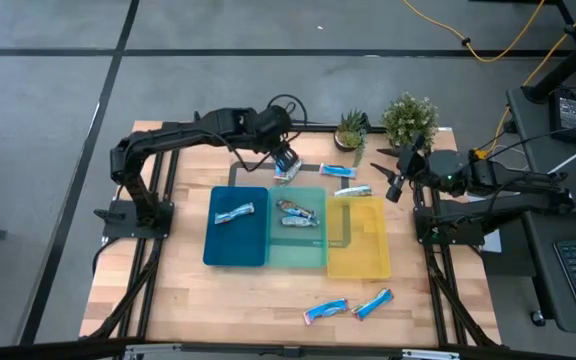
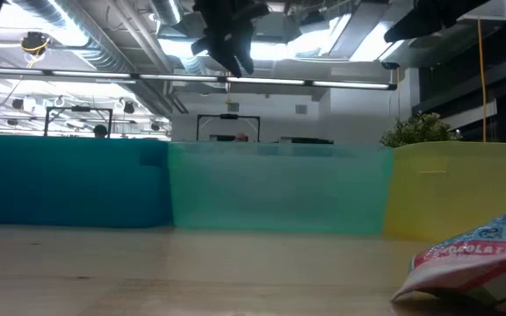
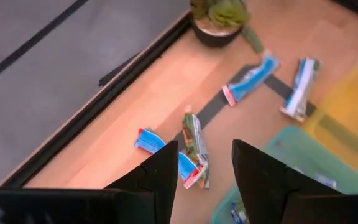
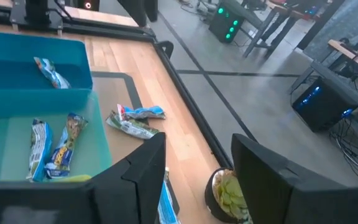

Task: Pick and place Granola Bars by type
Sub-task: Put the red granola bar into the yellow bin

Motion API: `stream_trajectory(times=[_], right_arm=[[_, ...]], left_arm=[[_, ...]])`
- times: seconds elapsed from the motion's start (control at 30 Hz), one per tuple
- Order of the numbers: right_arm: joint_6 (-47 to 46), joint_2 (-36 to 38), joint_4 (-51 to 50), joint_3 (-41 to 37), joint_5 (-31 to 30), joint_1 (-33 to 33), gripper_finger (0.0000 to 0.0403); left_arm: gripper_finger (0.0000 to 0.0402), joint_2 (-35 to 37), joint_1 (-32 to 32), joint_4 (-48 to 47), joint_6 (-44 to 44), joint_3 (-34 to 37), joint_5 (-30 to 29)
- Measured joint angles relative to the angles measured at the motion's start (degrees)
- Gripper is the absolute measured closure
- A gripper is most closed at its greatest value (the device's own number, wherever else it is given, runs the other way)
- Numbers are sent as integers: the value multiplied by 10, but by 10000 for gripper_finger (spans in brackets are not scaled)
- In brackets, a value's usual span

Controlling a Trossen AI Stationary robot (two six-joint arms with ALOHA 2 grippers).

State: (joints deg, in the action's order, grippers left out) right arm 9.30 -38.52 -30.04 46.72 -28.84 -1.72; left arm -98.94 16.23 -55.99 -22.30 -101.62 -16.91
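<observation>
The wooden table (image 1: 218, 290) holds three trays side by side: dark blue (image 1: 236, 250), teal (image 1: 298, 255) and yellow (image 1: 358, 250). The left gripper (image 1: 286, 160) hangs with its fingers apart and empty over two bars (image 3: 188, 146) behind the trays. The right gripper (image 1: 393, 178), also parted and empty, waits near the plants (image 1: 410, 118). Bars (image 1: 348, 306) lie in the trays and on the table's front edge.

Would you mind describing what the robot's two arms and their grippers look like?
Both arms are dark, nearly black, jointed and tubular, with black cables looping near the wrists. The left gripper and right gripper each end in two flat, wedge-shaped dark fingers without visible markings. Each arm rises from a dark base at the table's edge.
</observation>
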Motion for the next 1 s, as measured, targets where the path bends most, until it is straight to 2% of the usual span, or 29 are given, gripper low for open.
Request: stream_trajectory(times=[0.1,0.4,0.7,1.0], right_arm=[[3,-3,2,0,0,0,217],[2,-12,7,0,-3,0,217],[2,-24,10,0,-30,0,217],[-2,-24,10,0,-31,0,217]], left_arm=[[258,-2,15,17,-12,0,2],[256,-33,90,28,11,0,83],[212,-114,149,29,86,0,182],[182,-201,158,31,111,0,184]])
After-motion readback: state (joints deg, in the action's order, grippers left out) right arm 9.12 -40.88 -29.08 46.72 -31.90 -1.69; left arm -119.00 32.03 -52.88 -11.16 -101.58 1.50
